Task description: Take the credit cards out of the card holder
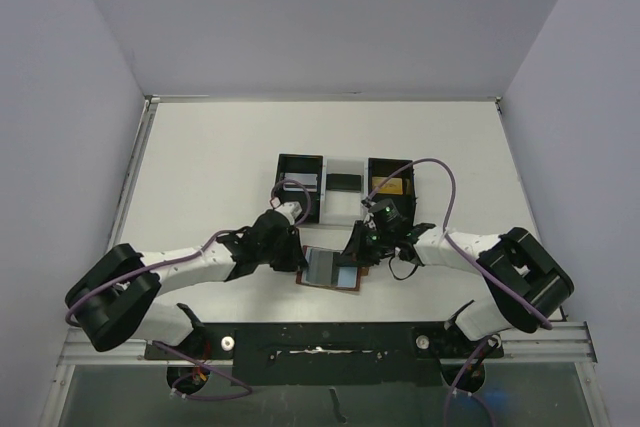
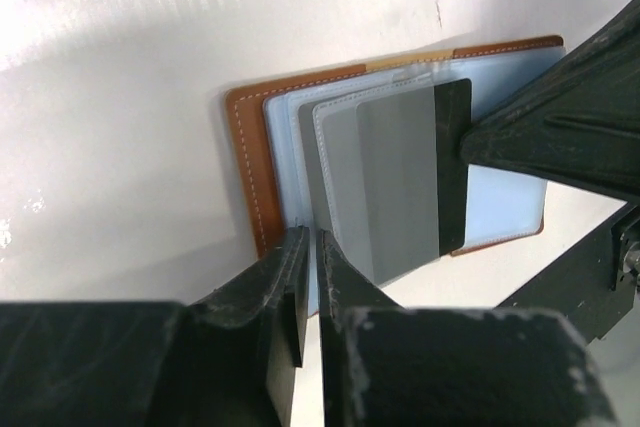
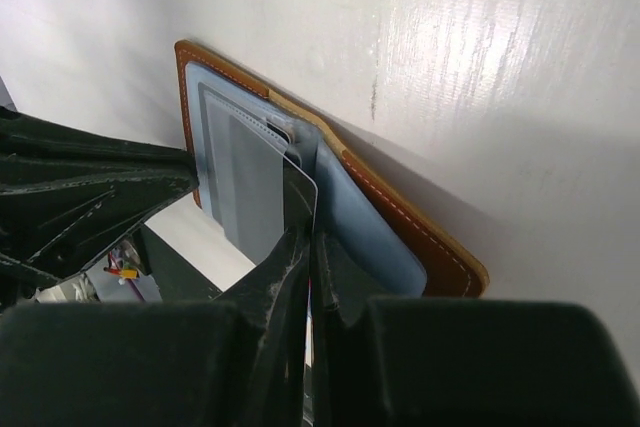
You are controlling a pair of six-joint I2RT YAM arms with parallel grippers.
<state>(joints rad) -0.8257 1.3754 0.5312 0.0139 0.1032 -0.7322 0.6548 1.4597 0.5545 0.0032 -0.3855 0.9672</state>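
The card holder (image 1: pixel 322 269) lies open on the table between both arms, brown leather (image 2: pixel 245 147) outside and blue-grey pockets inside. A grey credit card (image 2: pixel 395 187) with a black stripe sticks partly out of a pocket. My left gripper (image 2: pixel 310 239) is shut on the near edge of the holder's blue pocket side. My right gripper (image 3: pixel 312 239) is shut on the card's (image 3: pixel 250 197) striped end, over the holder's right half (image 3: pixel 420 237). In the top view the left gripper (image 1: pixel 298 259) and right gripper (image 1: pixel 358 250) flank the holder.
A black-and-white three-compartment tray (image 1: pixel 345 165) stands just behind the holder, with a card in each compartment; the right one (image 1: pixel 390 187) looks gold. Grey walls close in the table on three sides.
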